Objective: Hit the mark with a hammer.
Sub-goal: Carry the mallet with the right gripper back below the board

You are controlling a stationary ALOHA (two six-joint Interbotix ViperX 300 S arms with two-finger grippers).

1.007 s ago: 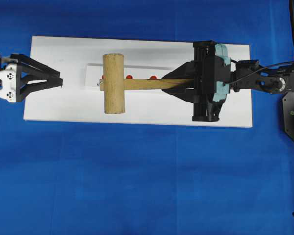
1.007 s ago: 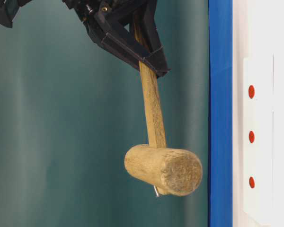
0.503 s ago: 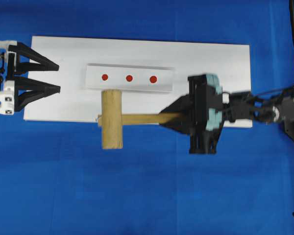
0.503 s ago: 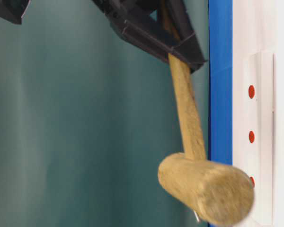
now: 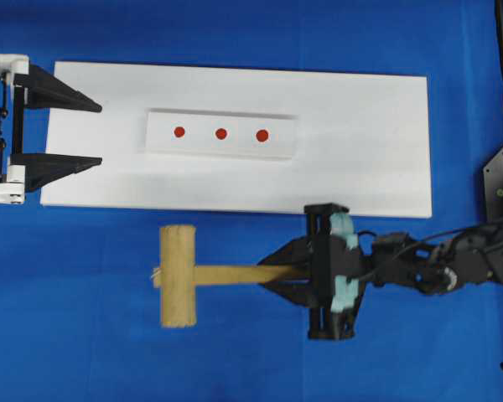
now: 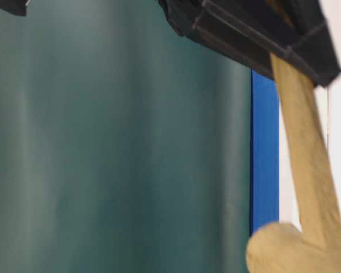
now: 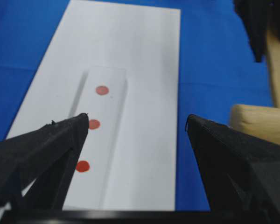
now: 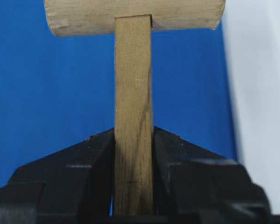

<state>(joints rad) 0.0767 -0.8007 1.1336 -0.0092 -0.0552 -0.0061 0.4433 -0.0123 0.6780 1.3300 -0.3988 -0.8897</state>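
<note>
The mark is a small round red dot, the middle one of a row of three on a raised white strip; it is a little smaller than the end dot on its right in the overhead view and much like the other end dot on its left. The strip lies lengthwise on a flat white board, which rests on the blue table. The hammer is a light wooden mallet with a thick cylindrical head and a long, flat, square-edged handle. In the overhead view it sits below the board's near edge, over bare blue table, well apart from the mark, with its head pointing away from the arm that carries it. The right hand is clamped tight on the handle, its black fingers pressing the flat sides, as the right wrist view shows plainly. The left hand stands at the board's left end with its jaws spread wide, holding nothing, and in the left wrist view the three dots run away between its fingers.
</note>
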